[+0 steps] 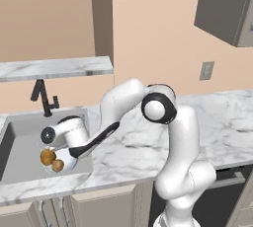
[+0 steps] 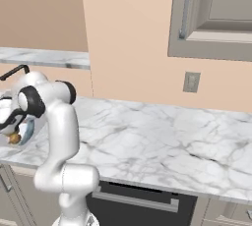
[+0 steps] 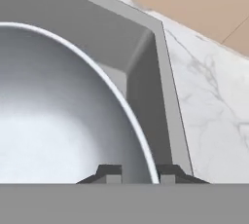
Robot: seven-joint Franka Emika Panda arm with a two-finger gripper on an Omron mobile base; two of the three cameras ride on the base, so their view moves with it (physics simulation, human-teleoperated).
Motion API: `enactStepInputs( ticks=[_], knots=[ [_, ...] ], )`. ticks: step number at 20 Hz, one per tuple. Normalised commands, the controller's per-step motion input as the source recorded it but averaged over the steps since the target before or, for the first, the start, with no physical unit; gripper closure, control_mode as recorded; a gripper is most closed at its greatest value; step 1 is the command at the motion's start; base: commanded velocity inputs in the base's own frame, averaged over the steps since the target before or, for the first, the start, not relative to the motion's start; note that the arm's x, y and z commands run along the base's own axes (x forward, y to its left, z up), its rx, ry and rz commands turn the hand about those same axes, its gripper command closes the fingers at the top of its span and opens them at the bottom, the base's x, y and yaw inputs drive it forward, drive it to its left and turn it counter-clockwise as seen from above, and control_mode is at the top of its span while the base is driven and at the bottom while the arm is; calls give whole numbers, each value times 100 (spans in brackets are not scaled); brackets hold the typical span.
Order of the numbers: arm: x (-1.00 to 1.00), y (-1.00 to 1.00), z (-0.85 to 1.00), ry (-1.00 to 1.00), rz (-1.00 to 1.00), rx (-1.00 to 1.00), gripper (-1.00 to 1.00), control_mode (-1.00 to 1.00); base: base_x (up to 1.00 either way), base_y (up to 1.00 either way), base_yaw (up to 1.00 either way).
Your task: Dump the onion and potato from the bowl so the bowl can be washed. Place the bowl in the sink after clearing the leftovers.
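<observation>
The bowl (image 1: 68, 164) hangs tilted over the right part of the sink (image 1: 24, 139), and my gripper (image 1: 73, 153) is shut on its rim. Two brown lumps, the onion (image 1: 48, 157) and the potato (image 1: 58, 166), sit at the bowl's lowered left side. In the hand view the glossy silver bowl (image 3: 58, 121) spreads across the left, and its thin rim runs down between my fingertips (image 3: 168, 173), gripper (image 3: 138, 174). From the right base view the gripper (image 2: 11, 124) is at the far left, with the bluish bowl edge (image 2: 27, 130) and a brown lump (image 2: 15, 138) under it.
A black angular faucet (image 1: 44, 97) stands behind the sink. The grey sink wall (image 3: 141, 72) and its corner lie just beyond the bowl. White marble counter (image 1: 148, 142) stretches to the right, with a raised marble ledge (image 1: 54, 67) behind and a wall outlet (image 1: 207, 70).
</observation>
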Motion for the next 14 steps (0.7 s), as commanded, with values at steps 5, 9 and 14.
enactStepInputs(
  ticks=[5,9,14],
  knots=[
    [-60,50,-4,-13,18,-25,100,-100,0,0,0],
    [-63,54,0,-24,24,-22,100,-100,0,0,0],
    [-15,25,10,-9,8,-5,100,-100,0,0,0]
  ],
)
